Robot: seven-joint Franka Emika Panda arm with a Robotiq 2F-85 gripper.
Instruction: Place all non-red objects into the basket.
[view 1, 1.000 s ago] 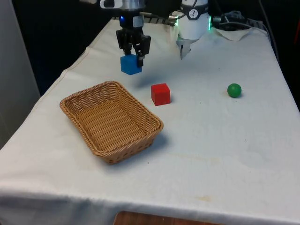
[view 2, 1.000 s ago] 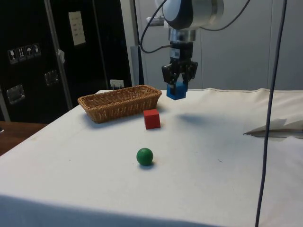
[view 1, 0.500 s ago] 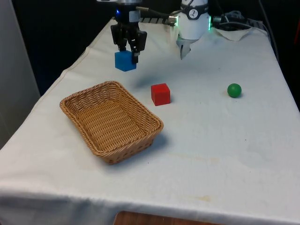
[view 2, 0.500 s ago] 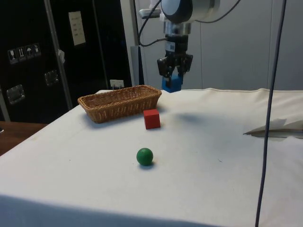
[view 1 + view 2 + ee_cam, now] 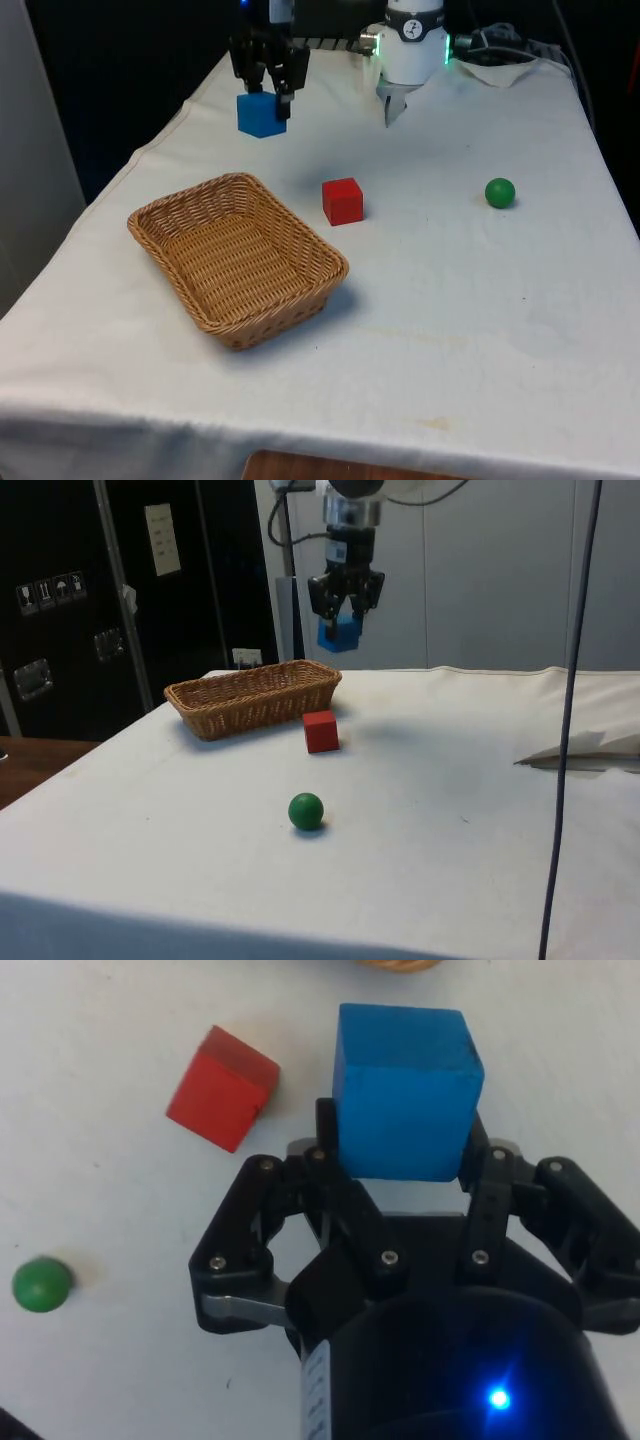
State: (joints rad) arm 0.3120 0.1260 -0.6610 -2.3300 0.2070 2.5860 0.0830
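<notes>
Care is needed: the cube [image 5: 262, 114], clamped in the claw [image 5: 268, 95] high above the counter [image 5: 480, 290], should be released only once centred over the basket [image 5: 236, 258].

Gripper [image 5: 345, 613] high above the table [image 5: 450, 810], clamped on blue cube [image 5: 338, 633]. Wicker basket [image 5: 253, 695] below, at its 8 o'clock. Red cube [image 5: 321, 731] just beside basket's near end. Green ball [image 5: 306, 811] at red cube's 6 o'clock, apart.

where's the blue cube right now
The blue cube is held in the gripper, lifted off the table, beyond the wicker basket and towards the front view's left of the red cube.
</notes>
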